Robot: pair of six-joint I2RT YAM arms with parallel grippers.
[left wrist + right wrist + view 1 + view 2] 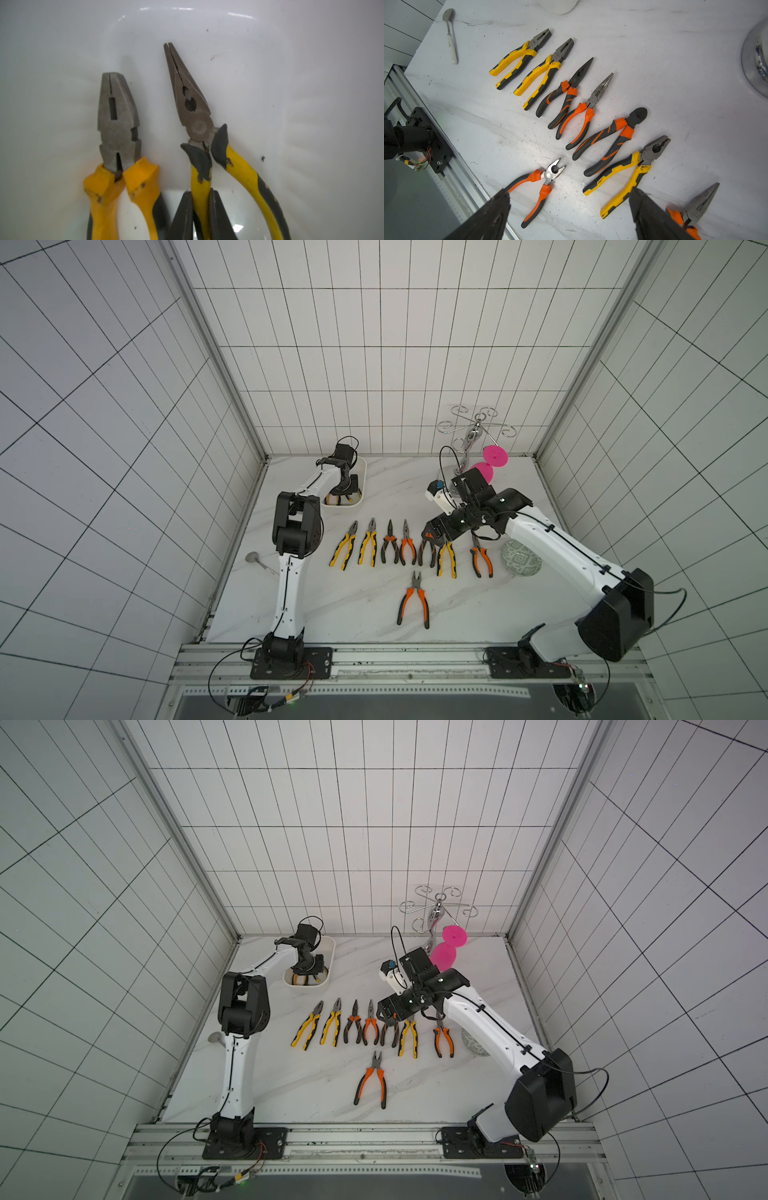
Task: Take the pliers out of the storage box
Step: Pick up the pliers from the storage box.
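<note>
A white marbled tabletop (353,614) carries everything. The left arm (286,585) reaches to the far left corner, and the right arm (552,547) stretches in over the middle. At the far right stands a chrome wire stand (473,435) with a pink stemmed glass (494,456) against it.

The white storage box (362,477) sits at the far left of the tabletop, with the left gripper (347,493) lowered into it. A round green patterned disc (521,558) lies near the right edge, partly under the right arm.

Two pliers lie side by side on the floor of the box. In the left wrist view the left gripper (200,199) is pressed together on one yellow handle of the long-nosed pliers (187,97). The blunt-nosed pliers (118,124) lie just beside them, untouched.

Out on the tabletop, in both top views, a row of seven pliers (407,545) lies with noses pointing to the back wall. One more pair, the orange-handled pliers (414,601), lies alone nearer the front.

The right gripper (569,191) hangs over the row with its fingers spread wide, holding nothing.

A spoon (259,562) lies at the left edge.
</note>
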